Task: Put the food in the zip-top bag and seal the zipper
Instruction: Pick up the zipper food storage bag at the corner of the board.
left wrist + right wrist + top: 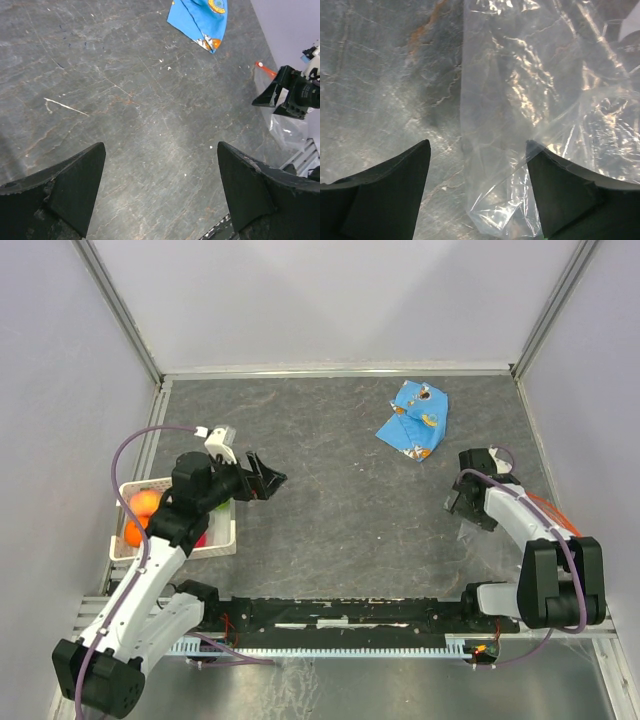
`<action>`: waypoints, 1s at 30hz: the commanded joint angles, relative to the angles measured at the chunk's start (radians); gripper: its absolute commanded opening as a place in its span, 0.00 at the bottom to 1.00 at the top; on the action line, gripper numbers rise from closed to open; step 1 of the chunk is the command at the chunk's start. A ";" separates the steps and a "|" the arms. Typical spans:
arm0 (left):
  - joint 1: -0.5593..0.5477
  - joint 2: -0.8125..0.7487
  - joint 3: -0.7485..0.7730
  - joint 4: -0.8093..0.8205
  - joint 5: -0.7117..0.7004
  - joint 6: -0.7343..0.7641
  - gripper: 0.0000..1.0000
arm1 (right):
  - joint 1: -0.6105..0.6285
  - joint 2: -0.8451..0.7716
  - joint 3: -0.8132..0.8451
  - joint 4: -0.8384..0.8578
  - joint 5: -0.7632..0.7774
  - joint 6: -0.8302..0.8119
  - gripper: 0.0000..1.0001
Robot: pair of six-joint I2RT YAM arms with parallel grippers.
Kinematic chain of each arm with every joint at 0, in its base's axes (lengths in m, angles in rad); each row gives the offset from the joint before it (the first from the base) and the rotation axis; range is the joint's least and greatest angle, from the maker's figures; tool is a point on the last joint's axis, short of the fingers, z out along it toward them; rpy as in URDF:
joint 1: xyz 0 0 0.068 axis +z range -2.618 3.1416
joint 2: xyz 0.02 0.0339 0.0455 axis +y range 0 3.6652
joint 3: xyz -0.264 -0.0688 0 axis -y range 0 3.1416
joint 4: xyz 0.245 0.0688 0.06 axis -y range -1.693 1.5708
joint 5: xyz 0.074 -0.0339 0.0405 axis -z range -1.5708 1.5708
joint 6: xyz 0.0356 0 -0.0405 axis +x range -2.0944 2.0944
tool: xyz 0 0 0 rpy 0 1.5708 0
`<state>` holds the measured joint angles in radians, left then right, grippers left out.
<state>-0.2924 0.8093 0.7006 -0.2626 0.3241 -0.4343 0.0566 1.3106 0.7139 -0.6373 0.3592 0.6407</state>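
The food lies in a white lattice basket [232,530] at the left: orange fruits [145,503] and a red-pink one [201,538]; the arm hides the others. My left gripper [272,485] is open and empty above bare table, right of the basket, as the left wrist view [160,150] also shows. The clear zip-top bag [530,100] lies flat at the right [497,545]. Its red-orange zipper [553,511] shows partly behind my right arm. My right gripper [468,512] is open and hovers over the bag's left edge [477,145], holding nothing.
A blue printed cloth lies at the back right and shows in the left wrist view [200,17]. The bag's white label [630,25] is at the far corner. A black rail [340,615] runs along the near edge.
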 commanded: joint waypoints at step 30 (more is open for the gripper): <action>-0.171 0.102 -0.079 0.218 -0.021 -0.210 0.95 | 0.346 -0.152 0.004 0.305 -0.519 -0.284 0.02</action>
<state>-0.4564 0.9092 0.6243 -0.1047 0.3305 -0.6071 0.3332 1.1603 0.6788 -0.4404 -0.0891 0.4286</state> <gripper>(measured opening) 0.949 0.024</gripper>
